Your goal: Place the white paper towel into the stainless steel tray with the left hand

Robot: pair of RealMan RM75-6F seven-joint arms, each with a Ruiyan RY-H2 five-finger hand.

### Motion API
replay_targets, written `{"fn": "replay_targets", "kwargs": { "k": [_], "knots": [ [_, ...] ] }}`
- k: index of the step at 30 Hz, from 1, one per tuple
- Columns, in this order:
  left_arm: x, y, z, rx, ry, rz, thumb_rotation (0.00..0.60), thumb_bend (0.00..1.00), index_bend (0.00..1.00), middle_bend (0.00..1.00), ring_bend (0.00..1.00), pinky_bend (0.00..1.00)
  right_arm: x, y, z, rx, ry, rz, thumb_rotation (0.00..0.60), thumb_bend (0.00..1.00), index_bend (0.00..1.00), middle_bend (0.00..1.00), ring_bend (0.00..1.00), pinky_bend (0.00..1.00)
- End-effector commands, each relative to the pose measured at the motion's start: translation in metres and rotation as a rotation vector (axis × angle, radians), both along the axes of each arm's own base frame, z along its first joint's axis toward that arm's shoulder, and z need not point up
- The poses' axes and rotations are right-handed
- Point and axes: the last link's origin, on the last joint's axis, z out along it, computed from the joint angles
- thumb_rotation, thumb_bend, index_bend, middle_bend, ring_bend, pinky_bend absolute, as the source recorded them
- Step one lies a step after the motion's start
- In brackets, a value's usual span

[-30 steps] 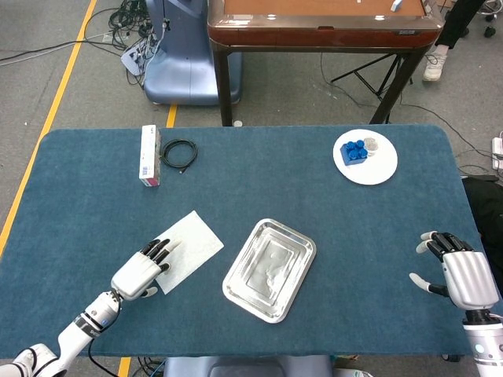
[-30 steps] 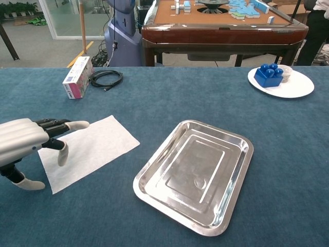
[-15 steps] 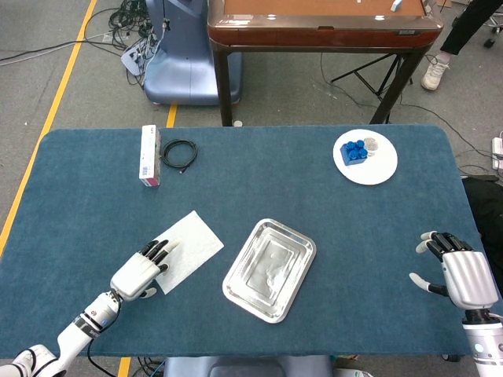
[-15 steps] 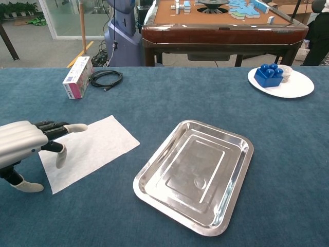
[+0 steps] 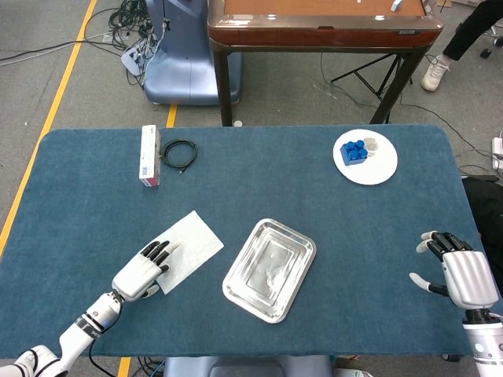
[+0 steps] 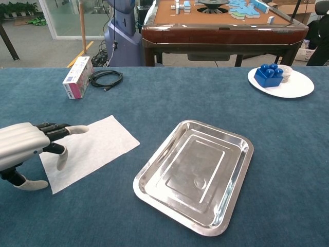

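The blue-covered desk [image 5: 259, 181] carries everything. The stainless steel tray [image 6: 198, 172] lies near its front middle, nothing in it. Just left of the tray, not touching, the white paper towel [image 6: 95, 146] lies flat. The left hand [image 6: 25, 146] rests at the towel's near-left edge, fingers [image 6: 69, 129] spread and released, grasping nothing. The right hand [image 5: 460, 275] rests well apart, likewise released. The towel looks light, limp and thin; pinching a corner or bunching an edge seems best.
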Motion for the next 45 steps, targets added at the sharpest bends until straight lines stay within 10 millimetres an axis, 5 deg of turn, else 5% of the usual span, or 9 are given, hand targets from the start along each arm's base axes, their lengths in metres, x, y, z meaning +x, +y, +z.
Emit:
{"fn": "replay_targets", "kwargs": {
  "k": [1,45],
  "knots": [
    [0.0000,-0.0002,-0.0004,-0.001,0.004,0.000,0.600,0.22,0.50,0.00,0.00,0.09,0.0001,0.0000,0.0001,0.000,0.000,0.000,0.600,0.09,0.45,0.34,0.27,0.43],
    [0.0028,-0.0032,-0.0076,-0.026,-0.044,0.047,0.600,0.39,0.59,0.00,0.00,0.09,-0.0003,-0.0006,0.0009,-0.002,-0.003,-0.001,0.600,0.09,0.45,0.34,0.27,0.43]
  ]
}}
